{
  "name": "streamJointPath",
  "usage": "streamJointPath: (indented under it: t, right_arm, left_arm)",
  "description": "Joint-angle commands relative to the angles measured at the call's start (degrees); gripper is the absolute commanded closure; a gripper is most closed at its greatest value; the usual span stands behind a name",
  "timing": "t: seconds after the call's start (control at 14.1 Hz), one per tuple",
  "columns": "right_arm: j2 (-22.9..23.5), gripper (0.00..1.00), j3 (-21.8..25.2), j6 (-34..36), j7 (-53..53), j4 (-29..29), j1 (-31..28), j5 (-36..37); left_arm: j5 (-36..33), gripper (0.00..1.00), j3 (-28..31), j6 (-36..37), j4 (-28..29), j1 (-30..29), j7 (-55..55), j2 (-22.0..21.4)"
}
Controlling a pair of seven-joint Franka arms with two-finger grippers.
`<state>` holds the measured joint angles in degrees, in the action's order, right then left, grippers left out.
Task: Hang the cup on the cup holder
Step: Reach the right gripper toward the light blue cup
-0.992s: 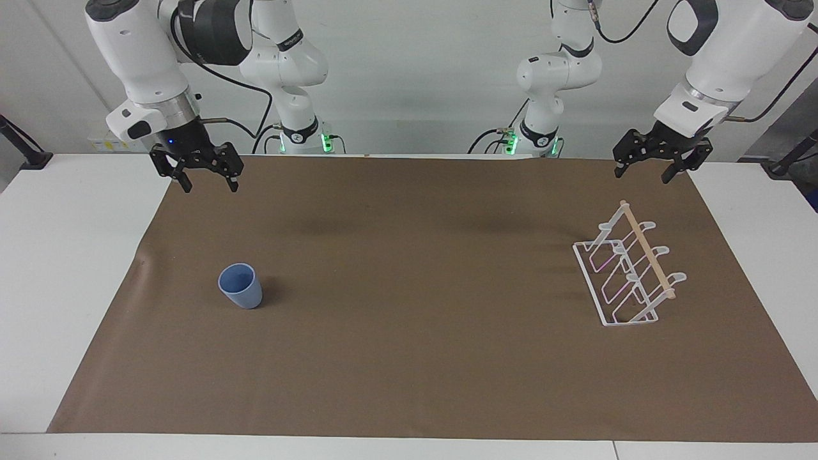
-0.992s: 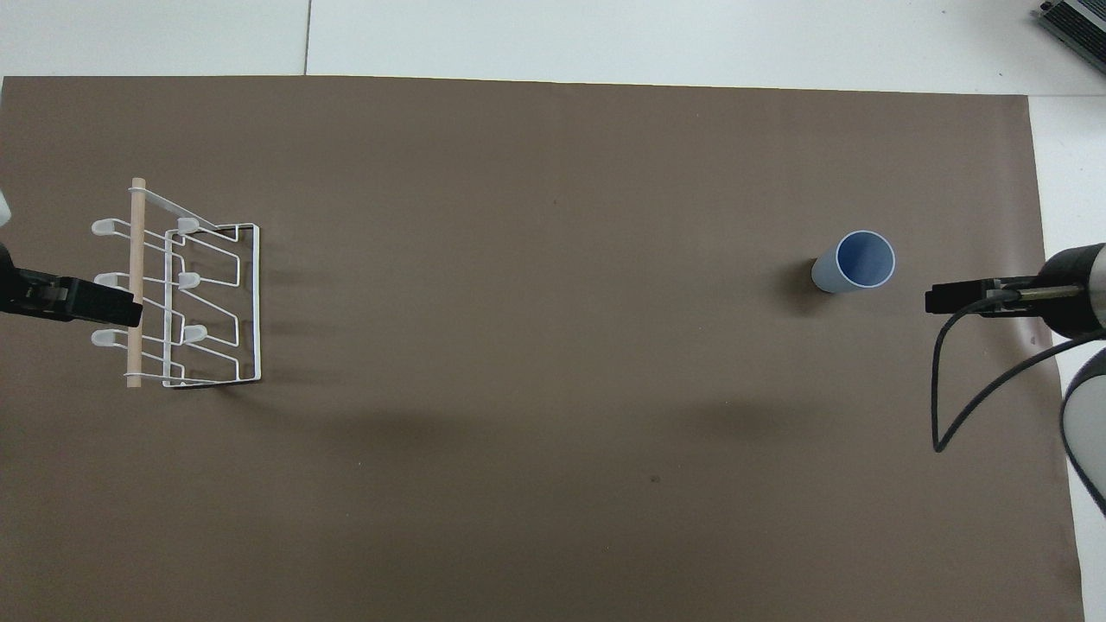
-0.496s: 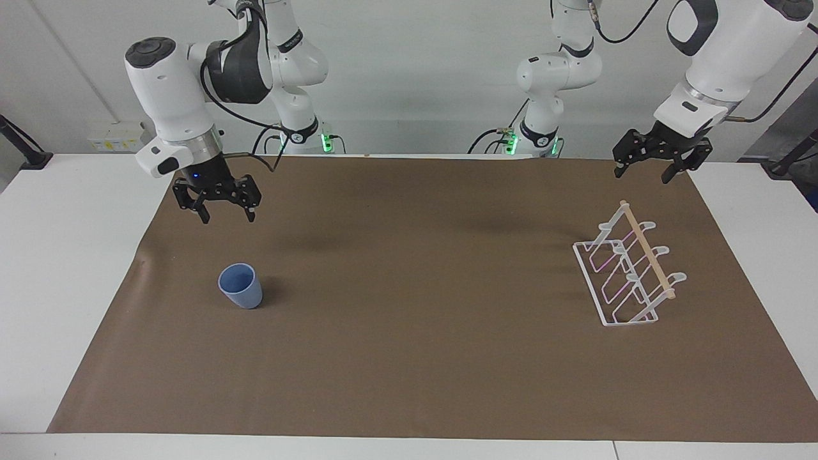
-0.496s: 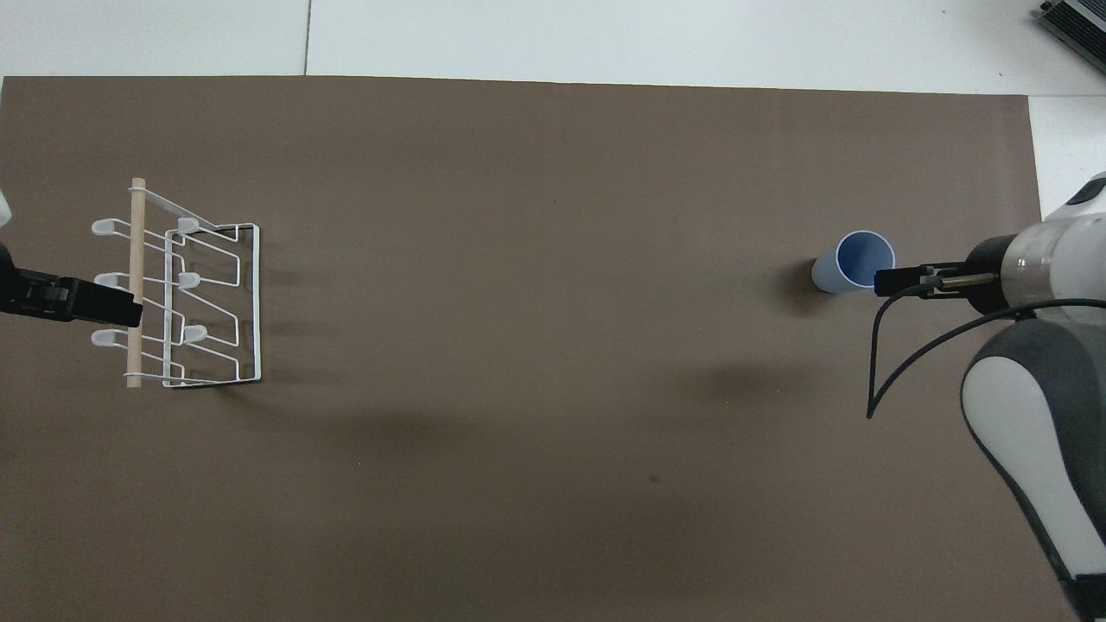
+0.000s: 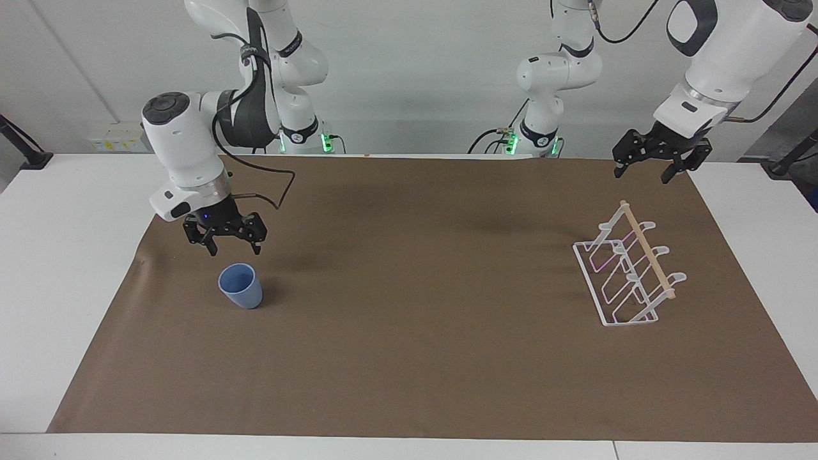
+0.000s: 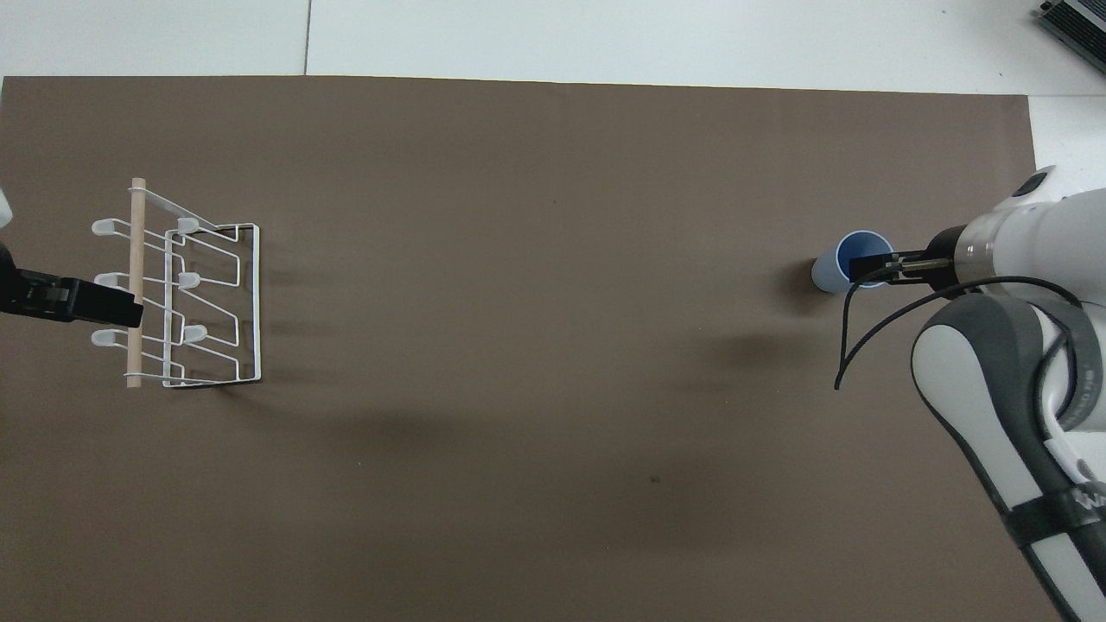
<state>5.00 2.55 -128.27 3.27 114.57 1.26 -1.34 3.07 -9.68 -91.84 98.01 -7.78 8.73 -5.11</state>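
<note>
Your right gripper (image 5: pixel 232 246), fingers spread and empty, hangs just above the upright blue cup (image 5: pixel 241 286) at the right arm's end of the mat; come down off-centre and a finger could clip the rim and tip it. The left gripper (image 5: pixel 645 169), also spread, waits above the rack (image 5: pixel 629 268), well apart from the cup. Overhead, the right gripper covers part of the cup's mouth, so judge the gap from the facing view.
</note>
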Motion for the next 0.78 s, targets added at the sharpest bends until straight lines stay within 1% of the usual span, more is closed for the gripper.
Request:
streamJointPath:
  t: [0.0, 0.14, 0.21, 0.5, 0.71]
  right_arm:
    - [1.77, 0.00, -0.09, -3.47, -0.19, 0.22, 0.50, -0.85]
    - [2.12, 0.00, -0.09, -3.92, -0.19, 1.09, 0.76, -0.85]
    - [2.21, 0.00, -0.09, -4.79, -0.19, 1.53, 1.54, -0.85]
    - [3.70, 0.00, -0.09, -10.23, -0.19, 3.90, 1.73, -0.85]
    - [5.19, 0.00, -0.09, -12.17, -0.19, 4.08, 1.73, -0.85]
  left_arm:
    - [-0.17, 0.00, 0.28, -0.89, 1.92, 0.57, -0.82, -1.48]
    - [-0.17, 0.00, 0.28, -0.89, 1.92, 0.57, -0.82, -1.48]
    - [-0.17, 0.00, 0.28, -0.89, 1.92, 0.57, -0.82, -1.48]
    - [-0.17, 0.00, 0.28, -0.89, 1.92, 0.57, -0.82, -1.48]
    - [-0.17, 0.00, 0.28, -0.89, 1.92, 0.57, -0.82, -1.48]
